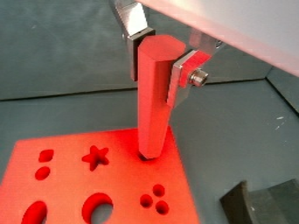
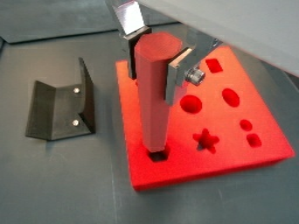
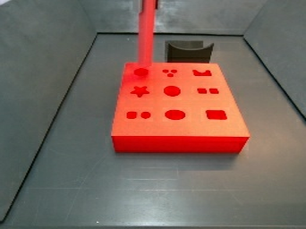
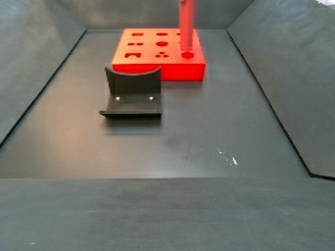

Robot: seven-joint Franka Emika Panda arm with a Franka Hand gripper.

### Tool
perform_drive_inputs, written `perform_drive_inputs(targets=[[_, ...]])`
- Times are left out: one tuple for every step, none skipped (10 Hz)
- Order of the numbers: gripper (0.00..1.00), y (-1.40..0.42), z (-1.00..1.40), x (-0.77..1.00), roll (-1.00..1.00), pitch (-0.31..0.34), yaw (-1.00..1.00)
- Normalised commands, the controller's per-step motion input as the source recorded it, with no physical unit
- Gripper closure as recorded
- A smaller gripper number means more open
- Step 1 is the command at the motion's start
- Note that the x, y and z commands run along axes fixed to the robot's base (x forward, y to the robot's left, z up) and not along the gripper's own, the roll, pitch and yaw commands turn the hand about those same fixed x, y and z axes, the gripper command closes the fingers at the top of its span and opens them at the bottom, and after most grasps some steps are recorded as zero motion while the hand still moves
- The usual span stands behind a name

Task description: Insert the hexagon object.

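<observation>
The hexagon object is a long red-pink bar, held upright. My gripper is shut on its upper end, one silver finger on each side, as both wrist views show. The bar's lower end is just above a hole near a corner of the wide red block. In both side views the bar is held just above the block and runs up out of frame, so the gripper is almost out of view there.
The fixture stands on the floor beside the red block. A small dark grey curved block lies behind the red block. The block has several other shaped holes, such as a star. Grey walls enclose the floor.
</observation>
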Motion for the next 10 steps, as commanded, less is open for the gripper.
perform_drive_inputs(targets=[[1.00,-0.03,-0.14,0.00,0.00,-0.010,0.00],[1.00,-0.01,-0.16,0.01,0.00,-0.009,0.00],[1.00,0.00,-0.16,0.06,0.00,-0.034,-0.04],[1.00,0.00,-0.16,0.03,-0.01,-0.066,-0.03],[1.00,0.00,-0.17,0.00,0.00,-0.060,0.00],[1.00,0.00,-0.16,0.00,0.00,-0.051,0.00],[1.00,0.00,-0.17,-0.07,0.00,-0.050,0.00],[1.00,0.00,-0.20,-0.05,0.00,-0.074,0.00],[1.00,0.00,-0.22,0.00,0.00,-0.086,0.00],[1.00,0.00,-0.25,0.11,0.00,-0.089,0.00]])
